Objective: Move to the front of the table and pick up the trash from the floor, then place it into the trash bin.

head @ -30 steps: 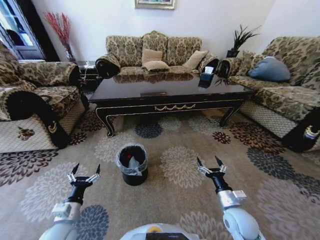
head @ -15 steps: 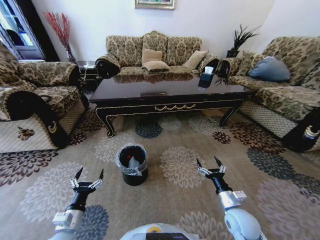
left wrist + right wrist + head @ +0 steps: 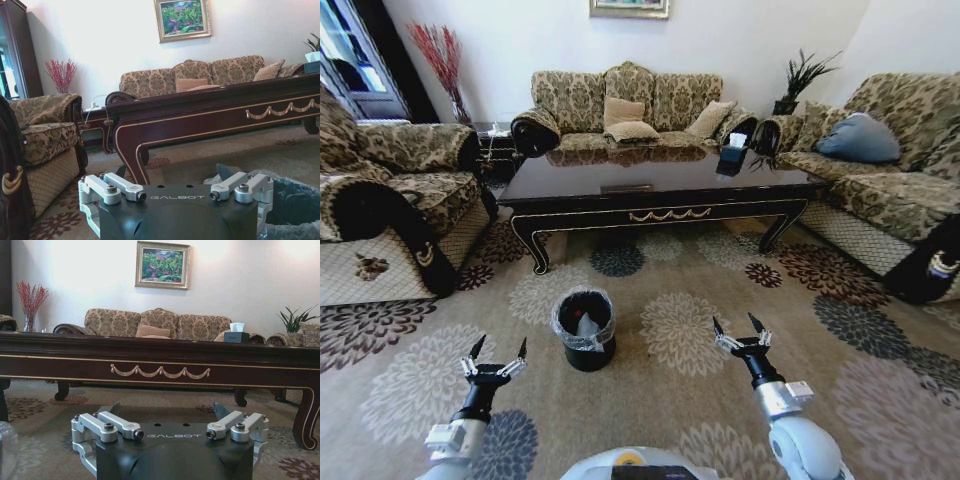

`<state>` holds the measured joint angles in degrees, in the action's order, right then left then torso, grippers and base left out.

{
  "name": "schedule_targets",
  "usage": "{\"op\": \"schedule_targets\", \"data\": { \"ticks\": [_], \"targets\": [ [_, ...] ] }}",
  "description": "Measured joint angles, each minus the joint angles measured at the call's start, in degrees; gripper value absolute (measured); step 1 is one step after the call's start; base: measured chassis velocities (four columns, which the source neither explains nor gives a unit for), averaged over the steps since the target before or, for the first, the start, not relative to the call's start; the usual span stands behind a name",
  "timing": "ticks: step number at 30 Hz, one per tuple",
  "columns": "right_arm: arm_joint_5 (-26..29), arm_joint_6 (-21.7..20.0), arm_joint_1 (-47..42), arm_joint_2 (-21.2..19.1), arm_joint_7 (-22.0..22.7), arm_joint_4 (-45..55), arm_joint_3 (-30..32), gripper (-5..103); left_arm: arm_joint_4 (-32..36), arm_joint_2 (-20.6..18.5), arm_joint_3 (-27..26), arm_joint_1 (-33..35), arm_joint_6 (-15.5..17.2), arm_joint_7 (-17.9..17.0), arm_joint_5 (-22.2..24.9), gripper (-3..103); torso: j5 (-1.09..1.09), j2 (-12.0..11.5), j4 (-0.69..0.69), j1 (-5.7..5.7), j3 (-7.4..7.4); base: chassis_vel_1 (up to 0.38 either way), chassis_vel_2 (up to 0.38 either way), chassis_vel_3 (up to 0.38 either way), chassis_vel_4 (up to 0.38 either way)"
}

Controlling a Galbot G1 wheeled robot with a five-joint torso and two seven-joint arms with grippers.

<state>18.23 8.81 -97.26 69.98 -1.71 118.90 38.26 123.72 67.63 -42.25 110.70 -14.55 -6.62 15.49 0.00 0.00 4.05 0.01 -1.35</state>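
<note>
The dark glossy table (image 3: 660,190) stands across the room ahead of me, with the patterned floor (image 3: 800,350) between us. On the carpet in front of it sits the small black trash bin (image 3: 585,328) with a clear liner. A pale crumpled piece of trash (image 3: 586,325) lies inside it. My left gripper (image 3: 495,353) hovers low over the carpet, left of the bin and nearer to me, open with nothing in it. Right of the bin hangs my right gripper (image 3: 740,332), also open with nothing held. The left wrist view has the bin's liner (image 3: 295,200) close beside the left fingers (image 3: 225,172).
Patterned sofas ring the table: one behind it (image 3: 630,115), an armchair at the left (image 3: 390,200), a sofa at the right (image 3: 900,170). A dark tissue box (image 3: 736,142) stands on the table's far right end. Open carpet lies between the grippers and the table.
My left gripper has shifted slightly over the carpet. The right gripper, the bin and the table stay where they were.
</note>
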Motion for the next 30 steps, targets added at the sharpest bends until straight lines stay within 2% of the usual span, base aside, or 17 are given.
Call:
{"op": "schedule_targets", "data": {
  "ticks": [13,30],
  "targets": [
    [0.0,0.0,0.0,0.0,0.0,0.0,0.0,100,0.0,0.0,0.0,0.0,0.1,-0.1,0.1,100,0.00,0.0,0.00,0.00,-0.01,0.072,-0.078,-0.074,0.078],
    [0.0,0.0,0.0,0.0,0.1,0.0,0.0,100,-0.1,-0.1,0.0,0.0,0.2,-0.1,0.1,100,-0.02,0.0,-0.01,-0.01,0.02,0.296,-0.299,-0.290,0.301]
  ]
}}
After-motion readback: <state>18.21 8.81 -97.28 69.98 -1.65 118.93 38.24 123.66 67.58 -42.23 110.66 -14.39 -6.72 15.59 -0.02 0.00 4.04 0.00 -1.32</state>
